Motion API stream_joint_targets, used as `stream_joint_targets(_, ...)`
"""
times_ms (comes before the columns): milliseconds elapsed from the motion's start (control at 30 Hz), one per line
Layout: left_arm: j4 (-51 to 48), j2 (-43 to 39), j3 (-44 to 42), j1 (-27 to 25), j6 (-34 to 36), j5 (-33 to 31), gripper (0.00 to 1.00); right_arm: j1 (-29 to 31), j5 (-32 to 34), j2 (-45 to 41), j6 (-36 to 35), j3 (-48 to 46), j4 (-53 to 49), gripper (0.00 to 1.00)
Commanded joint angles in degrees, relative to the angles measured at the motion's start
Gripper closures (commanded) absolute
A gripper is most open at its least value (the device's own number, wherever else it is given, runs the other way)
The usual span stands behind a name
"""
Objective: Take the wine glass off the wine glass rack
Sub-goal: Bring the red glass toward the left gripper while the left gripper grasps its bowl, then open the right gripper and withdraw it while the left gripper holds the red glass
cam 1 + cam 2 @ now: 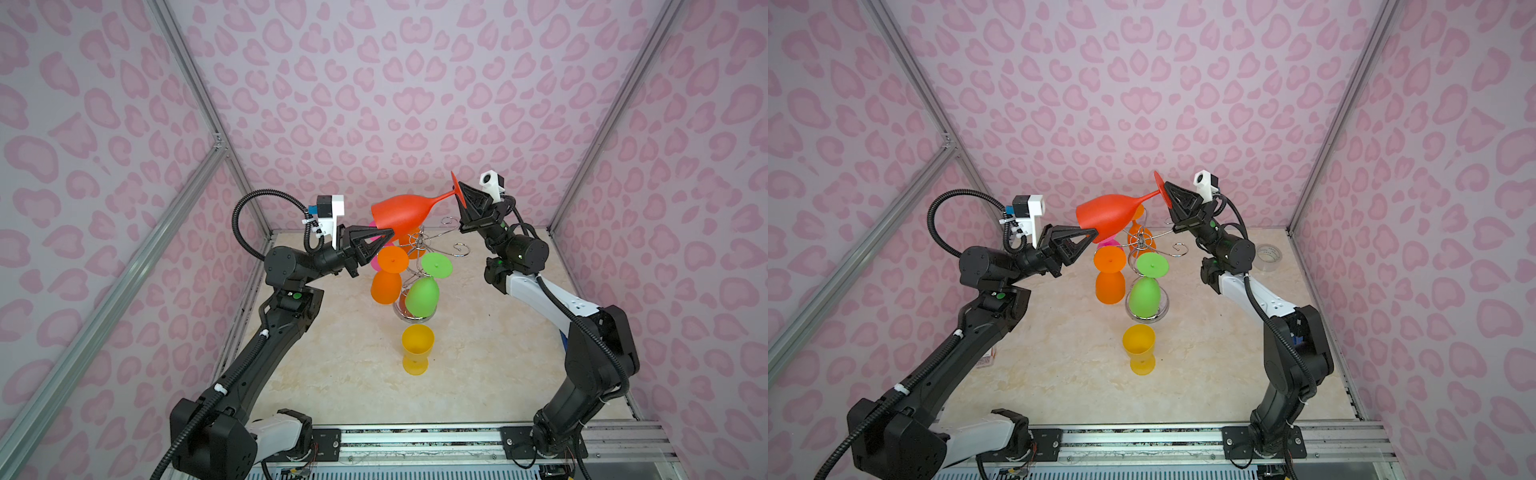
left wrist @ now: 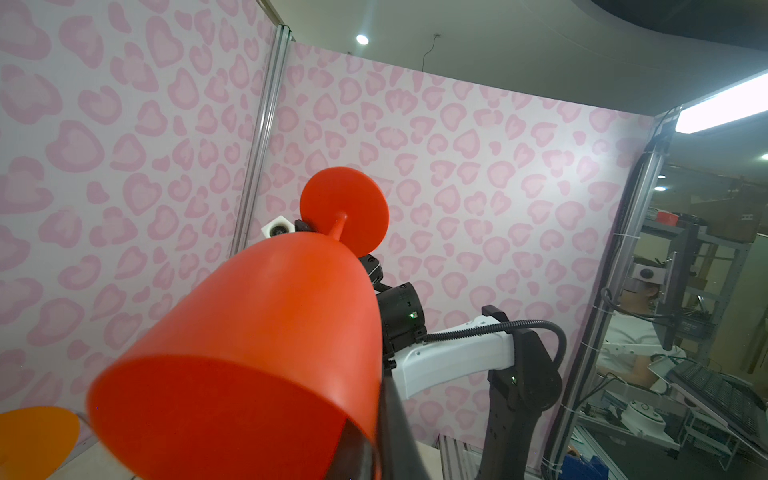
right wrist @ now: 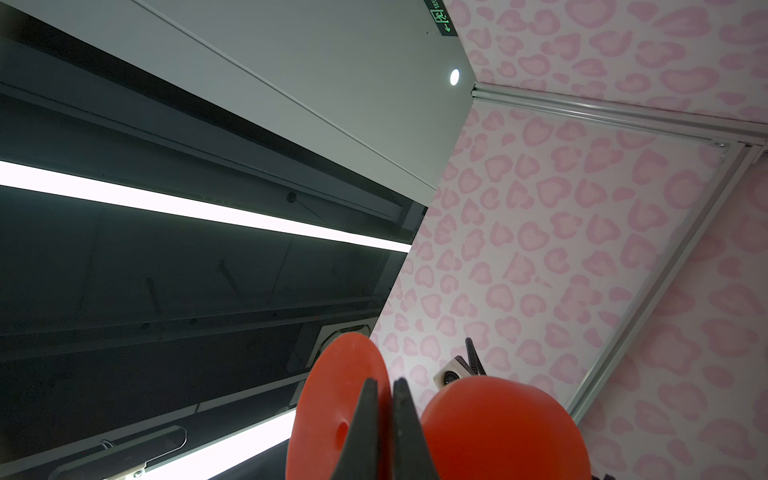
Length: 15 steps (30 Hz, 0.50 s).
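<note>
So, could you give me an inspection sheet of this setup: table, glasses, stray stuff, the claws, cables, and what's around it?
Surface: beige marbled table.
Job's things: red glass is off the rack, held on its side above it. Four hanging glasses are on the rack.
Clutter: yellow glass stands in front of the rack; tape roll at the table's right rear.
Grippers: left gripper shut on the red glass's rim; right gripper shut on its foot.
Cables: black hoses run along both arms, clear of the glasses.
Surroundings: pink heart-print walls on a metal frame.
</note>
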Motion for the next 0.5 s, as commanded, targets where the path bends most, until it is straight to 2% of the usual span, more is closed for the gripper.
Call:
stream_joint_targets(0, 3.3, -1.41, 0.05, -0.28, -0.08, -0.3, 0.97, -0.65, 1.41, 0.51, -0.04, 0.16, 2.01, 0.85)
stream_joint_targets(333, -0.13, -4.95, 0.58, -2.3, 1.79, 0.49, 0.97, -5.11, 0.69, -1.12, -2.71, -1.78, 2.03, 0.56)
stream_joint_targets(467, -6.66, -6.54, 1.11, -3.61, 5.3, 1.67, 0.98, -8.65, 0.03, -3.2, -4.7, -4.72, 1.99, 0.51)
